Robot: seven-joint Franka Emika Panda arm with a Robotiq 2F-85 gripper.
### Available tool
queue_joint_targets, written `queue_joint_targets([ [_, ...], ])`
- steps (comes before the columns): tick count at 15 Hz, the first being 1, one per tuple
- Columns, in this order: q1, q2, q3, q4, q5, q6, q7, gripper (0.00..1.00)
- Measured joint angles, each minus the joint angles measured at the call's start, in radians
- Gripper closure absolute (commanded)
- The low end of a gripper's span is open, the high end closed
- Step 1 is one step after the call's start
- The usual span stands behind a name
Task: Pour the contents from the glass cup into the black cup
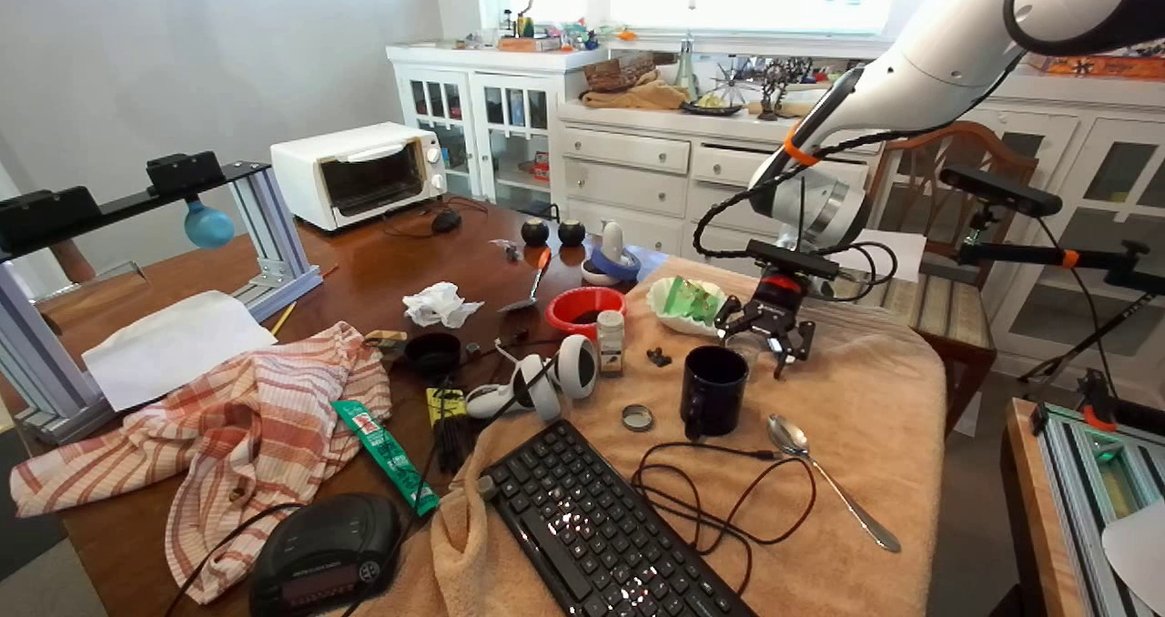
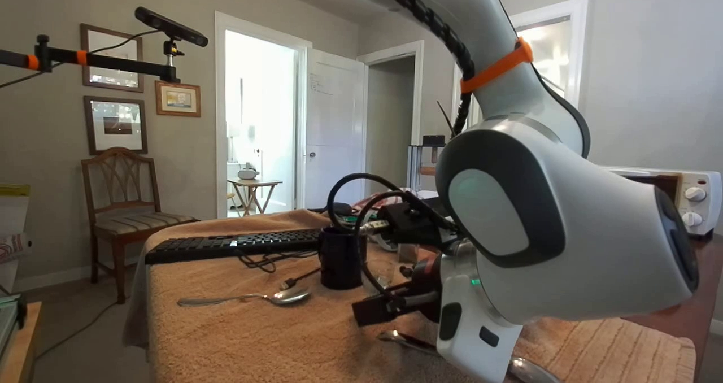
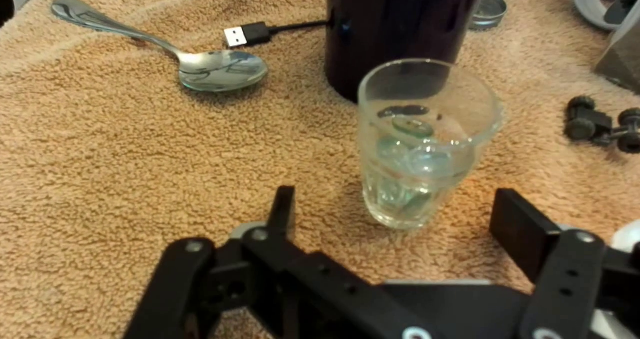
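At the near edge of the wrist view, jaws spread wide. Just ahead: glass cup (image 3: 427, 146), upright on tan towel (image 3: 150, 179), pale green contents (image 3: 412, 161) inside. Beyond it: black cup (image 3: 395, 31), upright; metal lid (image 3: 488, 11) farther back.

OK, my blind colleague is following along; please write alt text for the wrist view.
A clear glass cup with pale contents stands upright on a tan towel, untouched by the open black gripper in the foreground. Beyond the glass is a black cup; a spoon and USB plug lie to the left, a wheeled object to the right.
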Motion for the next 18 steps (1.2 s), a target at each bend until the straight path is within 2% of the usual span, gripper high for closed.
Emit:
queue_joint_targets([
  [9,0.004,0.009,0.012,0.014,0.007,-0.028,0.0,0.2],
  [14,0.004,0.03,0.015,0.027,0.016,-0.042,0.0,0.14],
  [18,0.003,0.038,0.012,0.035,0.028,-0.043,0.001,0.15],
])
